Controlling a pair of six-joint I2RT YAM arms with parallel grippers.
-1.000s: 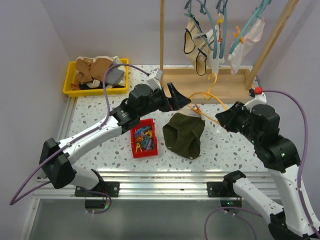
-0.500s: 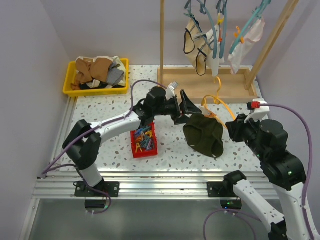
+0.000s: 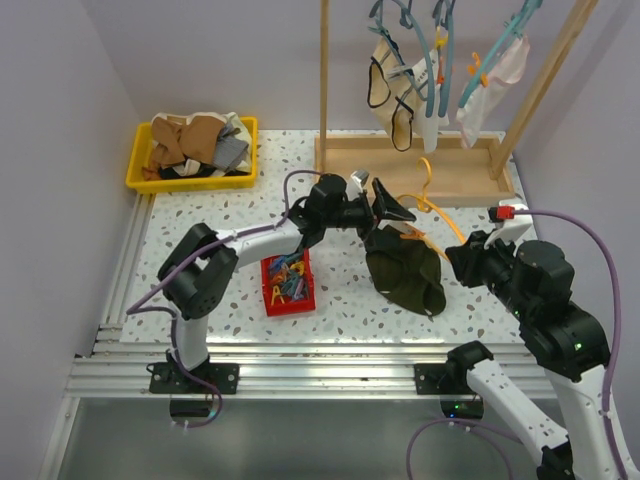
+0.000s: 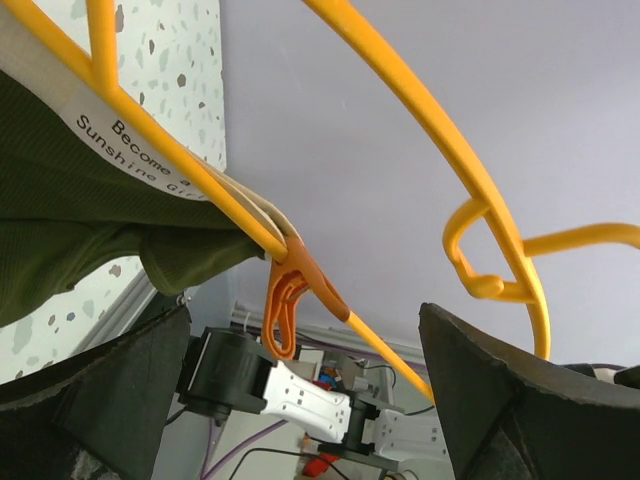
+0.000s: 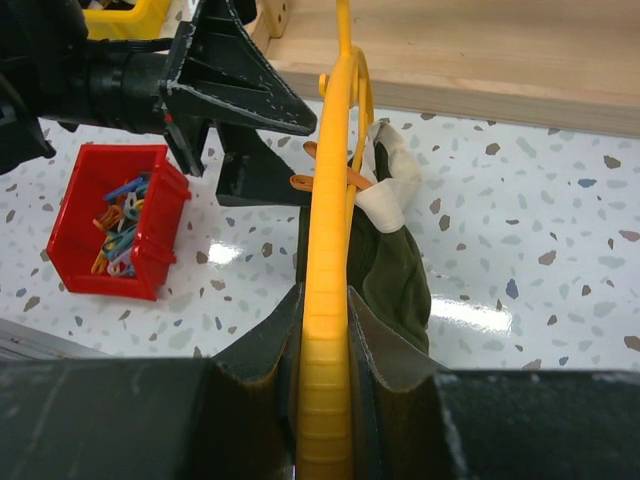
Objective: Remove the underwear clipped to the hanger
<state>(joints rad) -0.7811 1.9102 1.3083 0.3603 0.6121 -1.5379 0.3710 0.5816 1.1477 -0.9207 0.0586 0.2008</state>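
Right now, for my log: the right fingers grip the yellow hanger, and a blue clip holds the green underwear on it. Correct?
The clip is orange, not blue: see the left wrist view. The right fingers do grip the hanger, underwear on it.

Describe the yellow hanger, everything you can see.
The yellow hanger looks like glossy plastic, thin-barred, with a curled hook. The right gripper is shut on it, holding it over the table. An orange clip pins the green underwear by its waistband to one bar. The open left gripper flanks that clip without touching it.
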